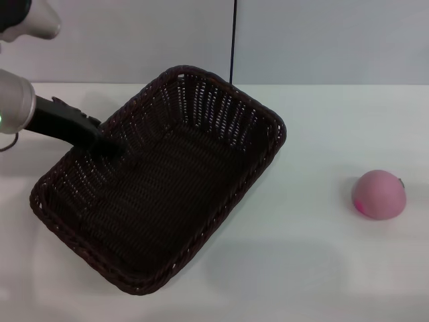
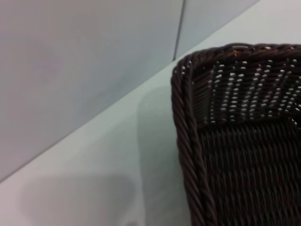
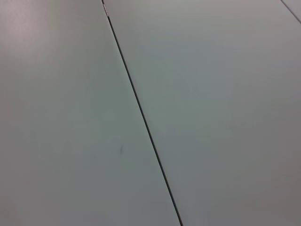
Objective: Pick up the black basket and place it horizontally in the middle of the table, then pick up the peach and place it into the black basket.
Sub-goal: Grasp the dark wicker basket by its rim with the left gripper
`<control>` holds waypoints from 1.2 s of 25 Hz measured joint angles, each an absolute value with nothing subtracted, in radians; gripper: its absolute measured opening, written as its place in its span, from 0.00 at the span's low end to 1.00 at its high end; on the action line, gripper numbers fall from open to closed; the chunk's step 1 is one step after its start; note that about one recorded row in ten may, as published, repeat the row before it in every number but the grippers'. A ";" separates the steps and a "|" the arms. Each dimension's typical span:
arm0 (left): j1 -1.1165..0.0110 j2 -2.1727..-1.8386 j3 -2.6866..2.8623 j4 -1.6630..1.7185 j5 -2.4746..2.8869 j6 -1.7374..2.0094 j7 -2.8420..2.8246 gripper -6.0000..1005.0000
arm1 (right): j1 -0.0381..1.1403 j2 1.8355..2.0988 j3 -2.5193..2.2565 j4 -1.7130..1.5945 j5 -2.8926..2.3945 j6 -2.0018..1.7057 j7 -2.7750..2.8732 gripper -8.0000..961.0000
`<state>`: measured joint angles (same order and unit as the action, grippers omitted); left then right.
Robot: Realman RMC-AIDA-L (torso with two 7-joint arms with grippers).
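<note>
The black basket [image 1: 167, 194] lies on the white table [image 1: 315, 268], turned diagonally, left of the middle. My left gripper [image 1: 111, 146] reaches in from the left and sits at the basket's left rim, dark against the dark weave. The left wrist view shows a corner of the basket [image 2: 244, 160] and its braided rim close up, with bare table [image 2: 113, 169] beside it. The peach [image 1: 379, 194] sits alone on the table at the right, well apart from the basket. My right gripper is out of view.
A pale wall [image 1: 301, 40] with a dark vertical seam [image 1: 234, 40] runs behind the table's far edge. The right wrist view shows only a plain panel surface with a dark seam [image 3: 141, 117].
</note>
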<state>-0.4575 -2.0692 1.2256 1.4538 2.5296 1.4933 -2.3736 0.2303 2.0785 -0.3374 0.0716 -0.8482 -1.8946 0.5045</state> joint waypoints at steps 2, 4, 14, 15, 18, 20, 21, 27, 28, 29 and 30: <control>-0.458 -2.069 1.241 1.451 2.530 1.492 -2.374 0.72 | 0.231 2.078 -0.337 0.070 -0.848 -1.894 0.514 0.76; -0.458 -2.069 1.250 1.450 2.530 1.490 -2.374 0.72 | 0.231 2.078 -0.337 0.069 -0.848 -1.894 0.520 0.76; -0.474 -2.071 1.269 1.421 2.528 1.500 -2.382 0.72 | 0.224 2.077 -0.337 0.068 -0.849 -1.891 0.535 0.76; -0.474 -2.071 1.270 1.417 2.528 1.499 -2.381 0.72 | 0.224 2.077 -0.337 0.068 -0.849 -1.891 0.535 0.76; -0.482 -2.071 1.274 1.400 2.529 1.497 -2.377 0.72 | 0.224 2.077 -0.337 0.068 -0.851 -1.891 0.554 0.76; -0.484 -2.071 1.274 1.397 2.532 1.496 -2.377 0.72 | 0.224 2.077 -0.338 0.068 -0.852 -1.891 0.556 0.75; -0.484 -2.071 1.274 1.396 2.532 1.496 -2.377 0.71 | 0.224 2.077 -0.338 0.068 -0.852 -1.890 0.556 0.75; -0.484 -2.070 1.273 1.402 2.531 1.484 -2.374 0.57 | 0.224 2.077 -0.339 0.068 -0.853 -1.881 0.556 0.75; -0.484 -2.070 1.273 1.402 2.531 1.484 -2.374 0.54 | 0.224 2.077 -0.339 0.067 -0.853 -1.881 0.556 0.75; -0.483 -2.070 1.274 1.403 2.531 1.483 -2.370 0.51 | 0.223 2.077 -0.339 0.068 -0.853 -1.881 0.556 0.75; -0.483 -2.070 1.276 1.404 2.530 1.483 -2.364 0.47 | 0.222 2.077 -0.339 0.068 -0.853 -1.881 0.556 0.75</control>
<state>-0.4829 -2.0697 1.2760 1.4039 2.5303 1.4825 -2.3635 0.2221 2.0770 -0.3390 0.0681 -0.8530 -1.8811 0.5556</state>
